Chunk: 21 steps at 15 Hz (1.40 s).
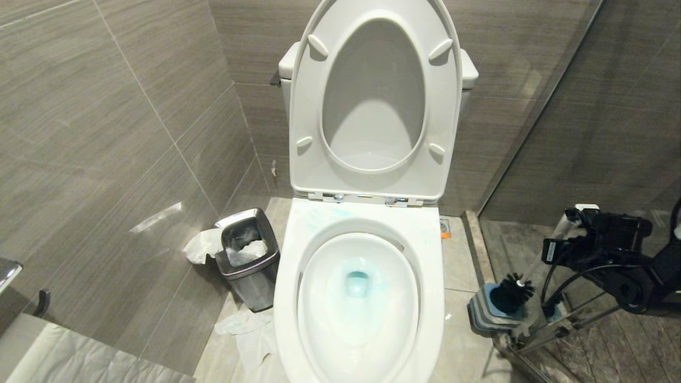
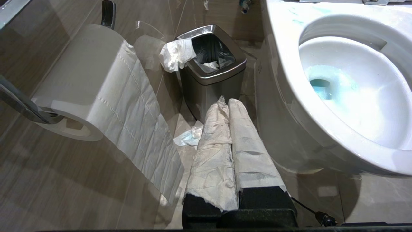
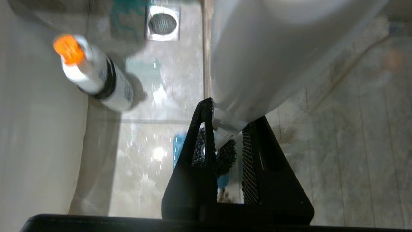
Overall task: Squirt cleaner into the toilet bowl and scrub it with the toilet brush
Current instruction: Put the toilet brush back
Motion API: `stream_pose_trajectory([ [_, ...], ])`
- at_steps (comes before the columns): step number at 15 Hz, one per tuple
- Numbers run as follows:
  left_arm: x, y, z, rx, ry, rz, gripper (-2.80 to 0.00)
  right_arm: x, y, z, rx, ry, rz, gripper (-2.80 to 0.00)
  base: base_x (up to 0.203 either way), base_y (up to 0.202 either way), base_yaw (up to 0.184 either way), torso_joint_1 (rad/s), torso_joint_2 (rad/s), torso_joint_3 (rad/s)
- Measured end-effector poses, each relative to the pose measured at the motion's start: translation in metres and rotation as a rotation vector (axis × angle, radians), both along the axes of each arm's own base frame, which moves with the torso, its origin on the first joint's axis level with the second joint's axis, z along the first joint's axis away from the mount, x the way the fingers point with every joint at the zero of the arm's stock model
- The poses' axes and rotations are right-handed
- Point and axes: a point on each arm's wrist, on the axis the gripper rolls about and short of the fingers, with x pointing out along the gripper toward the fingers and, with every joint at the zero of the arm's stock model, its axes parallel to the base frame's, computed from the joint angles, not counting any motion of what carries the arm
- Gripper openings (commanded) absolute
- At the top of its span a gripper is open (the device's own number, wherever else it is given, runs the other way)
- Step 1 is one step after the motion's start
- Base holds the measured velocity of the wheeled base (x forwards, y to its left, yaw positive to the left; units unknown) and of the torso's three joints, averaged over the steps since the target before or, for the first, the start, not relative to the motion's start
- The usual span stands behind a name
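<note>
The head and right wrist views show right gripper jaws clamping the toilet brush; left gripper jaws closed.

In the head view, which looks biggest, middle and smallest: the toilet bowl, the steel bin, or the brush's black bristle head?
1. The toilet bowl, largest by far.
2. The steel bin on the floor beside it.
3. The toilet brush's black bristle head, smallest.
</note>
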Motion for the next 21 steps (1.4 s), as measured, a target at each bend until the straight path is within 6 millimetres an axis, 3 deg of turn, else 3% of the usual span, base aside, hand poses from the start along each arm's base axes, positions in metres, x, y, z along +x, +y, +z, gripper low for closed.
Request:
stream_pose_trajectory([
  [12, 0.000, 0.000, 0.000, 0.000, 0.000, 0.000, -2.80, -0.001, 0.002, -0.031, 0.042, 0.083, 0.039, -2.80, 0.000, 0.000, 0.000, 0.000, 0.00, 0.000],
  [21, 0.000, 0.000, 0.000, 0.000, 0.000, 0.000, -2.80, -0.007, 0.003, -0.028, 0.125, 0.151, 0.033, -2.80, 0.000, 0.000, 0.000, 0.000, 0.00, 0.000],
])
